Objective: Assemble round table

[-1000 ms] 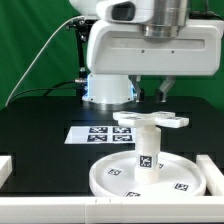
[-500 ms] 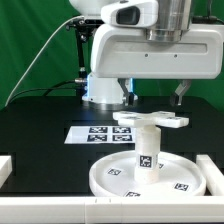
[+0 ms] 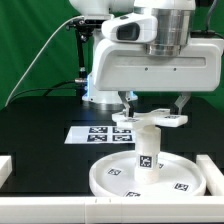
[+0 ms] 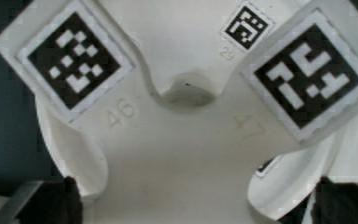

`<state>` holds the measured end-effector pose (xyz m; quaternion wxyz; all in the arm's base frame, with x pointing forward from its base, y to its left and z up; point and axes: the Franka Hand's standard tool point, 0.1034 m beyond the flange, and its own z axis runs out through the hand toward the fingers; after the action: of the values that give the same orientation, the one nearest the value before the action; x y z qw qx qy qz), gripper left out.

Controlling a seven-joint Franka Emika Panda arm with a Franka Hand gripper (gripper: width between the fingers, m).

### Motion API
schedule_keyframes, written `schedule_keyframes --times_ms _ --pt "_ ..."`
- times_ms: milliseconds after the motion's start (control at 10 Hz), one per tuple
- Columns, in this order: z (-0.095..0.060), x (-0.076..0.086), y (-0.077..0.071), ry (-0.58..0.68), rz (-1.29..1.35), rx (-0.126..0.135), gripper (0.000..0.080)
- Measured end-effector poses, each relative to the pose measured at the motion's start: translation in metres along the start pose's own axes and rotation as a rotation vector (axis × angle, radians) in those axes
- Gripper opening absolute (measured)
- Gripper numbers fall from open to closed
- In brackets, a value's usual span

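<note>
Robotics lab, green backdrop (image 3: 30, 40), black table (image 3: 40, 120), tagged marker board (image 3: 90, 133), white robot arm (image 3: 150, 70)

Hand (image 3: 153, 104) downward, jaws wide apart

1. The round disc (image 3: 196, 172) is white plastic with a raised rim. It lies flat on the black counter, rim up, with small black-and-white tags on its floor.
2. The post (image 3: 146, 146) is short, white and cylindrical. It stands upright at the disc's centre and has one tag on its side.
3. The cross-shaped piece (image 3: 150, 119) is white and sits level on top of the post. In the wrist view its arms carry square tags.
</note>
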<state>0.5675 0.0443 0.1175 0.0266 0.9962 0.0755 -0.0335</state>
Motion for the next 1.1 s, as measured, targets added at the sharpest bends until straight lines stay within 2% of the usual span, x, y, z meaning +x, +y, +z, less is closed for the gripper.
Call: schedule_keyframes --times_ms 300,600,800,1100 --pt "0.0012 0.001 -0.0006 0.005 -0.001 -0.001 0.0649" --pt "-0.0071 0.002 0.0019 0.011 0.002 0.003 0.0649" --pt "-0.0049 0.0005 0.0077 0.008 0.014 0.013 0.0649" --pt "-0.0004 -0.0005 0.008 0.003 0.015 0.012 0.0649"
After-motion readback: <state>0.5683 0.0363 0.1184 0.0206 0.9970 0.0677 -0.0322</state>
